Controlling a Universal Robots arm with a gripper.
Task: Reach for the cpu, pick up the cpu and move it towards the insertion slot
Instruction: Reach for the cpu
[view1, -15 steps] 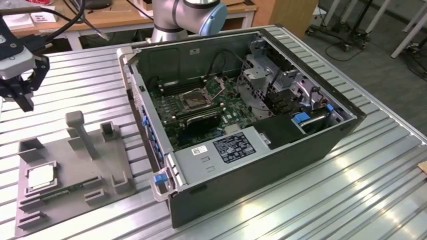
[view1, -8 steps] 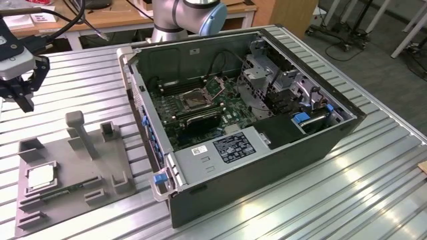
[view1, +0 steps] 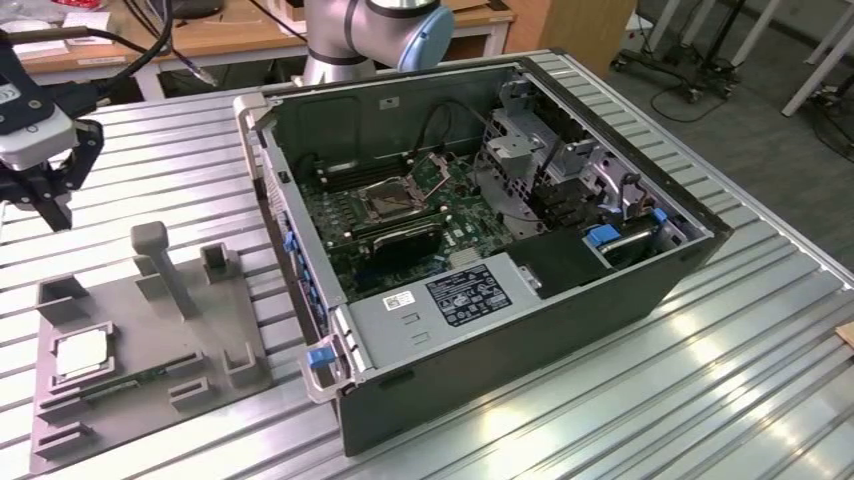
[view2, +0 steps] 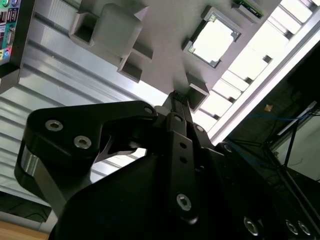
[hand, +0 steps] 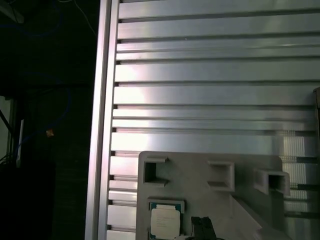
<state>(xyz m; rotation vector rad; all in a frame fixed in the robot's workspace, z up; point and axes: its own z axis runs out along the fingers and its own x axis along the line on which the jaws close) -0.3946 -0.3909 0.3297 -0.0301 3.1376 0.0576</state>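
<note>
The cpu (view1: 80, 352), a small square chip with a pale silvery top, lies in a recess of the grey holder plate (view1: 200, 335) on the exterior view's left. Both wrist views show the chip (view2: 214, 42) (hand: 164, 221) seated in that plate (view2: 165, 30) (hand: 200, 182). My gripper (view1: 56, 213) hangs above the slatted table, behind the plate and well above the chip, touching nothing. Its black tip (view2: 176, 97) (hand: 202, 227) points down at the plate close beside the chip. The insertion slot (view1: 391, 200), a square metal-framed socket, sits on the motherboard inside the open computer case (view1: 641, 300).
A narrow green memory stick (view1: 127, 383) lies in the plate just in front of the chip. Grey posts (view1: 154, 265) rise from the plate's far side. The table edge (hand: 102, 125) runs close to the plate. Cables and a drive cage (view1: 534, 150) crowd the case.
</note>
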